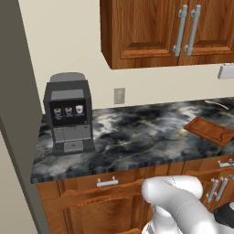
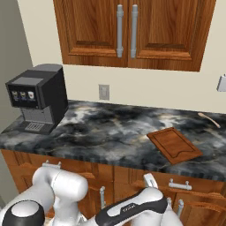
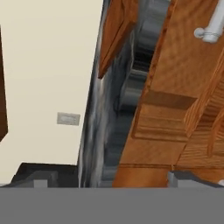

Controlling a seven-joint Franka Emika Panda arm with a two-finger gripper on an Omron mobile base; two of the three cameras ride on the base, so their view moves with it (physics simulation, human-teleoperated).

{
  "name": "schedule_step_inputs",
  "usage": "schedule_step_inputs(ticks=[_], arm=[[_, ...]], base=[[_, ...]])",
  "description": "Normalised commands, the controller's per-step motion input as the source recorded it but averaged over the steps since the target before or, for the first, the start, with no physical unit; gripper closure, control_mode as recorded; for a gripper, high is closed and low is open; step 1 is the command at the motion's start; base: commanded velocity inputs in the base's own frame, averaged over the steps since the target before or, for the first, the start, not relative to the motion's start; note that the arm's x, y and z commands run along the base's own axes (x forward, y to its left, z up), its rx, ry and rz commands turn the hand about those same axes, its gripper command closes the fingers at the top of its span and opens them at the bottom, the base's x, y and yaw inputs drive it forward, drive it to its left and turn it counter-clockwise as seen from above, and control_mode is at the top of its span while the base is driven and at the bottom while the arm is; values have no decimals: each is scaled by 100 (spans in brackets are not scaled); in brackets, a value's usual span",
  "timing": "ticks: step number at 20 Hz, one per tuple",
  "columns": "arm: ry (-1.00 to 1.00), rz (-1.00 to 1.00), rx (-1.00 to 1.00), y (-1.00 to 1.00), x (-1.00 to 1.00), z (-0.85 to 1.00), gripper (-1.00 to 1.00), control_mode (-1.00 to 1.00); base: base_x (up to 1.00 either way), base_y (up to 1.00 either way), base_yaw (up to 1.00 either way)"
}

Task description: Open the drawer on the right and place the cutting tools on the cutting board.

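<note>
Reaching low toward the shut brown wooden drawer [image 2: 181, 185] under the dark marbled desk [image 2: 110, 128], step one looks barely begun; gripper [image 3: 109, 181] seemingly parted and empty; next, grasp its silver handle [image 2: 180, 185]; the thin reddish-brown wooden cutting board [image 2: 174, 145] waits bare.

Dark marble counter [image 2: 110, 128] carries the coffee machine [image 2: 37, 97] and the cutting board [image 2: 174, 145]

Even, flat rendered light, moderately bright; no clear source. Soft pale sheen on the dark marble table [image 1: 137, 132], strongest toward 12 o'clock near the wall. Faint shadow under the upper cabinets [image 2: 132, 31]. Edges slightly soft and pixelated. Hand view rolled sideways, surfaces blurry close up.
</note>
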Motion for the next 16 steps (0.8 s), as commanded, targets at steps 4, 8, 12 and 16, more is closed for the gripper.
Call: schedule_step_inputs(ticks=[4, 8, 12, 16], arm=[[-2, -1, 8, -23, 28, -40, -100, -100], [-5, -3, 7, -36, 23, -36, -100, -100], [-5, -3, 8, -39, 21, -32, -100, -100], [-6, -2, 8, -42, 17, -28, -100, -100]], base=[[0, 0, 0], [0, 0, 0], [0, 0, 0], [0, 0, 0]])
